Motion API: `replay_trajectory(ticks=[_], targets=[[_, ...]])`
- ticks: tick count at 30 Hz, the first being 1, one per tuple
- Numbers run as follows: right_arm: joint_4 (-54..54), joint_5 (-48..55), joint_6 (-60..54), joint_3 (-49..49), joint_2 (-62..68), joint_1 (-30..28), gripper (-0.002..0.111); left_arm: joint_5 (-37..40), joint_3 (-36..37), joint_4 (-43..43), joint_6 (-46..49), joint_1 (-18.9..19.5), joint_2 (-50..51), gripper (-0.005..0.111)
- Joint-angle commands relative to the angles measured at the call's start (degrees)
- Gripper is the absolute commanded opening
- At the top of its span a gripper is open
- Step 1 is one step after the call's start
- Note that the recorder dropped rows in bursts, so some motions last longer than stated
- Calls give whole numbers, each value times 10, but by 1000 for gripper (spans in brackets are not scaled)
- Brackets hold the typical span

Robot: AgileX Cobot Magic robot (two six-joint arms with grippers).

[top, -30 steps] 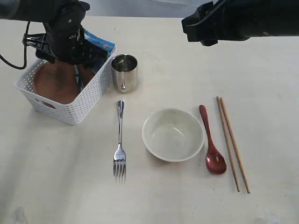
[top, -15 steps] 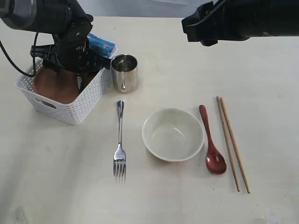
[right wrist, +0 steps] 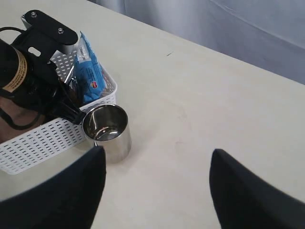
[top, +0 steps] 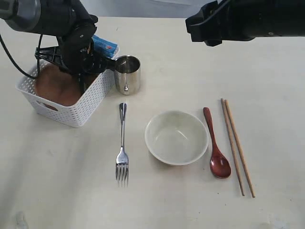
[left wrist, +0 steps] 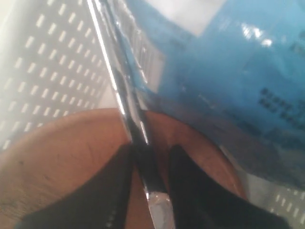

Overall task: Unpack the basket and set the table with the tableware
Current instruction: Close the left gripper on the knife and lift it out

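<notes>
- The left claw (left wrist: 151, 151) is down inside the basket (top: 71, 112). Its two black fingers (left wrist: 119, 186) are closing on a shiny steel knife (left wrist: 116, 71), one on each side.
- The knife is long and thin. It runs straight out from between the fingers toward the basket wall, and it leans along the blue snack packet (left wrist: 228, 71).
- Under the claw lies the reddish-brown plate (left wrist: 62, 157), on the bottom of the basket.
- The knife is right in the left claw, so I think it has to come up and out of the basket, clear of the wall and the packet.
- The left arm is the near one. The right claw (right wrist: 155, 157) is wide open and holds nothing. It hangs high over the counter (top: 190, 200), well apart from the basket.
- The steel cup (top: 127, 74) stands just beside the basket. The fork (top: 122, 143), the cream bowl (top: 176, 137), the dark red spoon (top: 215, 143) and the chopsticks (top: 237, 145) are already set out.
- Compared with a second ago, the left arm has shifted a little toward the cup and its claw has squeezed in. The things on the counter have not moved.
</notes>
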Motion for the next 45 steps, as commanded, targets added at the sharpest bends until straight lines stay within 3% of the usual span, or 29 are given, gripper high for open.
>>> replay_trajectory(ticks=[1,8,11,35,45], targets=[[-4,-4,1,-1,0,-3,60,13,5,2,-1,-1,13,15],[-4,-4,1,-1,0,-3,60,15,5,2,13,-1,13,12],[-4,-4,1,-1,0,-3,60,16,5,2,17,-1,11,0],[-4,-10,4,-1,0,-3,60,47,5,-10,55,-2,-101,0],[-4,-10,0,-1,0,-3,60,66,5,-7,68,-36,-153,0]])
